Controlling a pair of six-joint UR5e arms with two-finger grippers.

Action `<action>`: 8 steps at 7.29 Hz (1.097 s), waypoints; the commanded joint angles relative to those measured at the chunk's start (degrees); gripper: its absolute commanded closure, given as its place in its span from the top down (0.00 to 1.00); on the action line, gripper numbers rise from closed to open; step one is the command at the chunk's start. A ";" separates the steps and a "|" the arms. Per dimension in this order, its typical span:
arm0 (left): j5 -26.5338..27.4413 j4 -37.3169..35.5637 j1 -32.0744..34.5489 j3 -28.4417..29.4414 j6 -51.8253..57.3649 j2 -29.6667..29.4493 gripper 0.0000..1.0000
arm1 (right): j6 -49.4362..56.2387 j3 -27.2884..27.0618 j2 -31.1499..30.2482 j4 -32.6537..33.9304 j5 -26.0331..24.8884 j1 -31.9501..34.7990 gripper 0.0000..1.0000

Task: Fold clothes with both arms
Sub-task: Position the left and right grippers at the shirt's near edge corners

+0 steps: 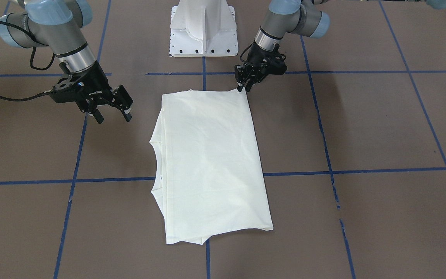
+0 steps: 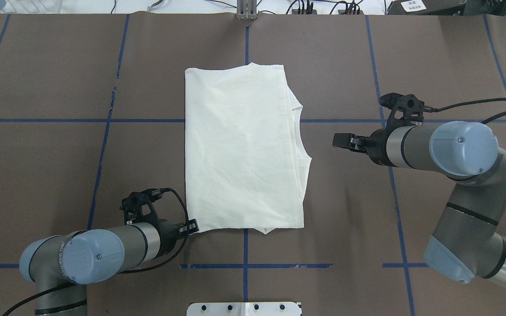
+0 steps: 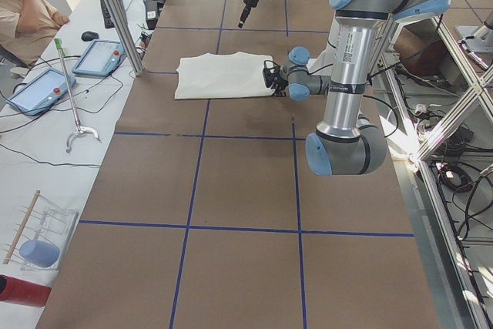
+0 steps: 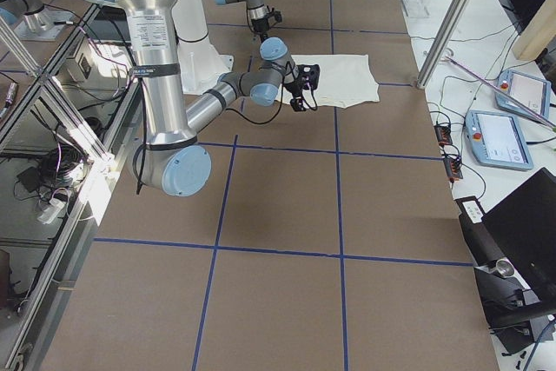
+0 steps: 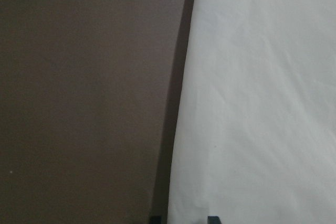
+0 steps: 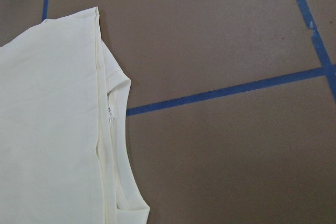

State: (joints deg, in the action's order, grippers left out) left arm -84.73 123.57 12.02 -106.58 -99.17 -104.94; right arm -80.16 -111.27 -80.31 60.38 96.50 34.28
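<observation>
One cream long-sleeved shirt (image 1: 211,162), folded to a long rectangle, plain side up, flat at the middle of the brown paper-covered table (image 1: 381,128) marked with blue tape lines (image 1: 362,170). Neckline and layered edges toward the robot's right; one straight folded edge toward its left. Small tag (image 6: 108,112) inside the neckline in the right wrist view, too small to read.

Left black two-finger gripper (image 1: 244,88) down at the shirt's near corner on the robot's left, on the side of the white pedestal base (image 1: 203,29), tips touching the cloth. Jaws narrow. In the left wrist view, two fingertips (image 5: 212,220) either side of the shirt's edge, cloth between them. Clamped or not: cannot tell.

Right black two-finger gripper (image 1: 113,115) spread wide, holding nothing, above the table beside the neckline side, apart from the shirt. White lettering on its body, not legible with certainty.

Further out, in the left side view, a white bench (image 3: 46,152) along the table. On it:
- two blue-framed tablets (image 3: 106,57)
- a white wire rack (image 3: 58,225) containing a blue rounded item (image 3: 35,252) and a thin wooden stick (image 3: 21,225)
- a red cylinder (image 3: 19,290) at the near edge

Seated person (image 3: 23,13) at the far corner.
</observation>
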 commanded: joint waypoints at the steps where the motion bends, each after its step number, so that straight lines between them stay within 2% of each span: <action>1: 0.00 0.00 -0.16 0.23 0.03 -0.08 0.30 | -0.09 0.00 -0.02 0.00 0.00 0.00 1.00; 3: 0.09 0.00 -0.77 0.41 0.03 0.00 0.20 | -0.09 0.00 -0.02 0.00 0.00 0.00 1.00; 5: 0.96 0.00 -1.38 0.41 0.03 0.00 0.00 | -0.17 0.18 -0.11 0.00 0.00 -0.09 1.00; 6: 1.14 0.00 -1.39 0.32 0.03 -0.08 0.00 | -0.44 0.44 -0.02 0.09 -0.17 -0.18 1.00; 7: 1.23 0.00 -1.48 0.23 0.12 -0.17 0.00 | -5.57 0.01 1.02 2.70 -1.22 -0.52 0.99; 8: 1.66 0.00 -1.48 0.23 0.20 -0.52 0.00 | -12.58 -0.26 4.77 8.64 -4.01 -2.53 0.97</action>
State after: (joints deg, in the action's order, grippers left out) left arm -83.47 123.57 10.60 -106.30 -99.06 -105.16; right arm -85.70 -111.22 -78.75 63.64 94.97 33.40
